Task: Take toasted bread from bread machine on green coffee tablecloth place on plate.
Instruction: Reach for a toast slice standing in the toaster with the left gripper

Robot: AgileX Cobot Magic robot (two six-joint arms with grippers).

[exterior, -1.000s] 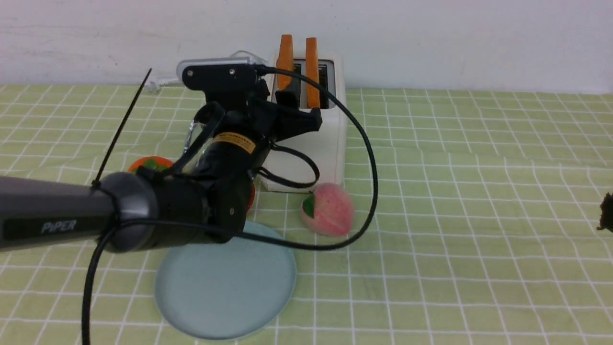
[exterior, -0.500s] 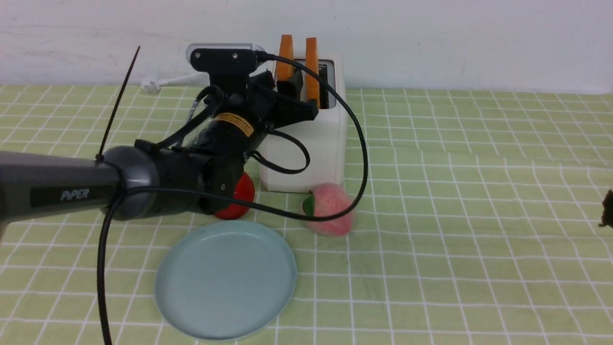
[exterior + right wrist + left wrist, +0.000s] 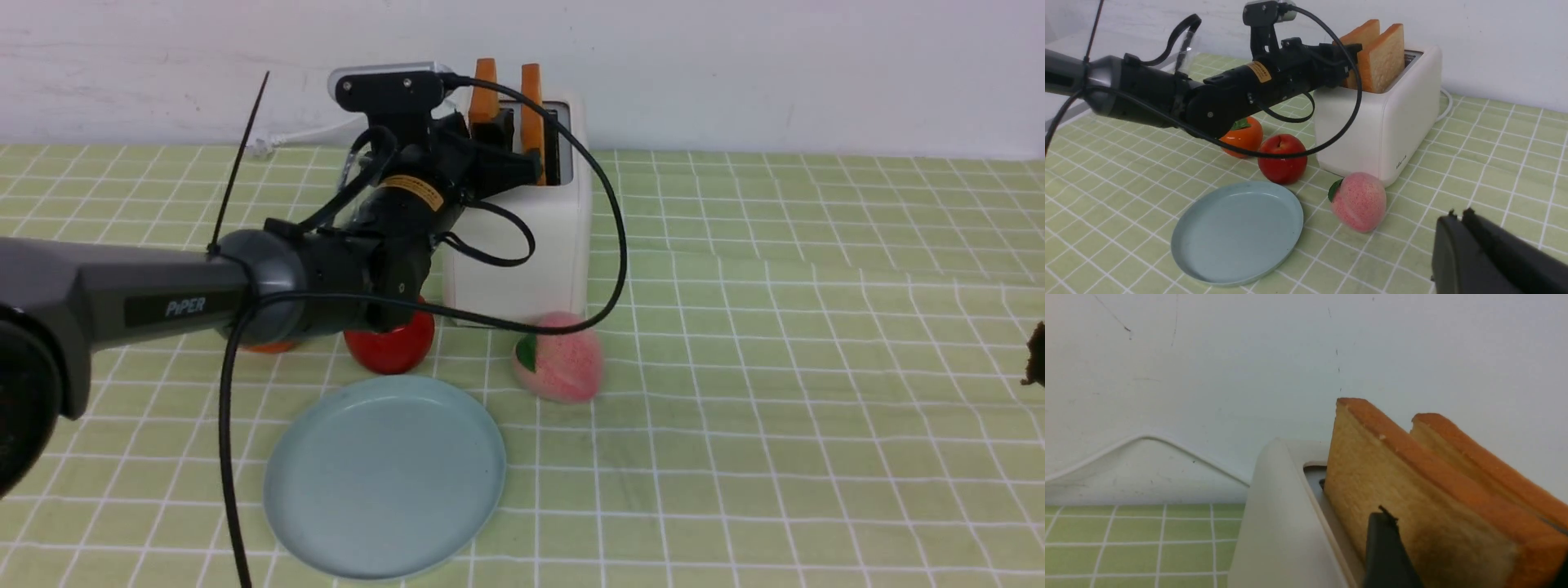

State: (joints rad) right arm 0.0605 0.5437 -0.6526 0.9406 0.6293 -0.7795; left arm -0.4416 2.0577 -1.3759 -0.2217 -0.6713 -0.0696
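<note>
Broadly, the green gridded tablecloth is topped by the white toaster, with both toast slices seated in its slots. The left gripper is held open around the left slice; the blue-grey plate is left bare.

Green tablecloth, white grid; 2 orange-brown toast crusts.

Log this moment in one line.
left gripper: open, at left toast slice | right gripper: shut | both slices: in toaster | plate: empty
</note>
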